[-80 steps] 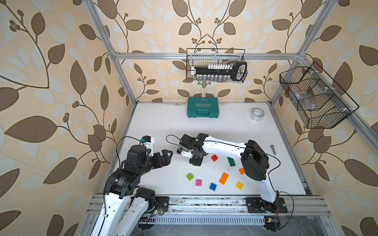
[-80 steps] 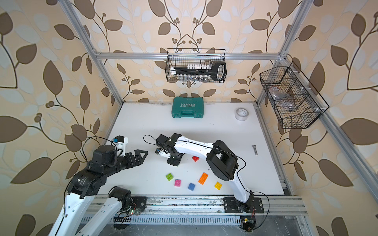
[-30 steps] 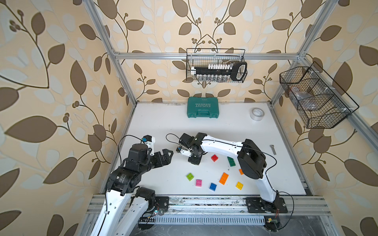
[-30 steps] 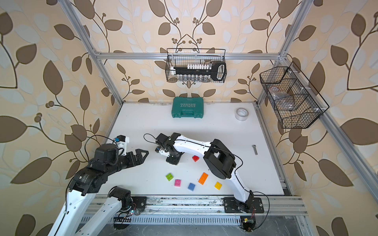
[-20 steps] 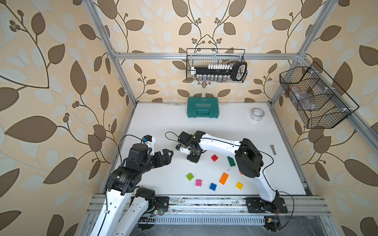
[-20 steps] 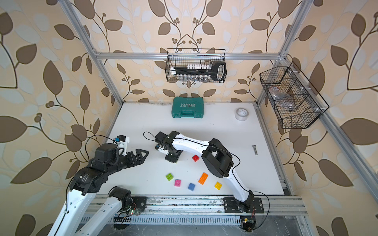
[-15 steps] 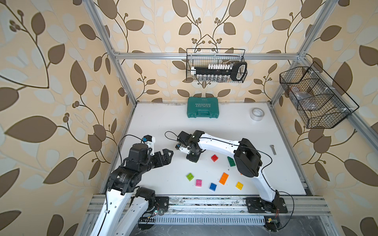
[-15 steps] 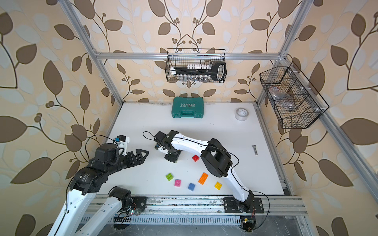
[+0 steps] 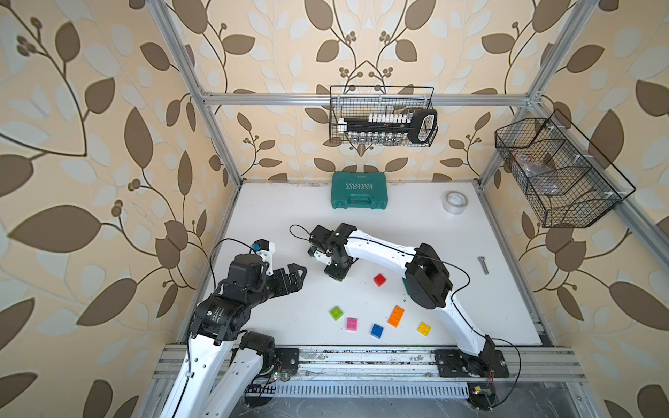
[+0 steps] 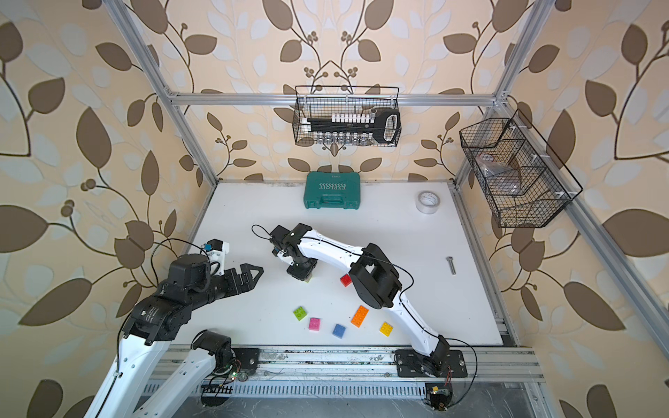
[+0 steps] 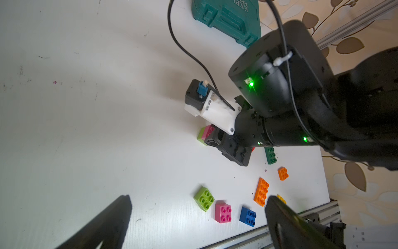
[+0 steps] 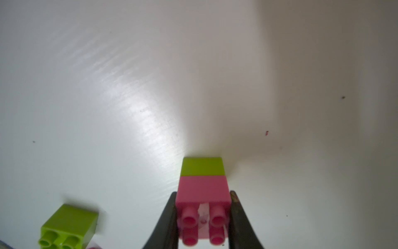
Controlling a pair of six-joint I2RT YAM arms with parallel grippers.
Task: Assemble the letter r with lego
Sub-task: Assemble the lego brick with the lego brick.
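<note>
1. Nearest the front rail lies the loose lego: a lime brick (image 9: 336, 313), a pink brick (image 9: 351, 324), a blue brick (image 9: 376, 330), a long orange brick (image 9: 396, 316) and a yellow brick (image 9: 423, 328). All are studs up and apart, so you can take each from above on its own.
2. A little further in, a red brick (image 9: 379, 279) lies alone. A dark green brick (image 11: 270, 155) and a small orange brick (image 11: 283, 173) sit by the right arm, clearest in the left wrist view.
3. Your left gripper (image 9: 295, 278) hovers above the table (image 9: 271, 217), jaws spread wide with nothing between them. I judge it is waiting clear of the build.
4. Your right gripper (image 9: 336, 272) points down, jaws clamped on the sides of the stacked pink brick (image 12: 202, 188). That brick sits on the stacked lime brick (image 12: 202, 166), which looks to rest on the table. The side grip leaves the studs free. I judge this is the start of the r's stem, with most bricks left to add.
5. Beyond, a bolt (image 9: 483, 265) and a tape roll (image 9: 455, 202) lie loose. The teal tool case (image 9: 359, 190) is closed, so its contents are hidden.
6. On the far wall, the back basket (image 9: 383, 141) holds a black-handled rack with a row of white pieces. The side basket (image 9: 579, 217) holds something clear and crumpled; you cannot tell what.
</note>
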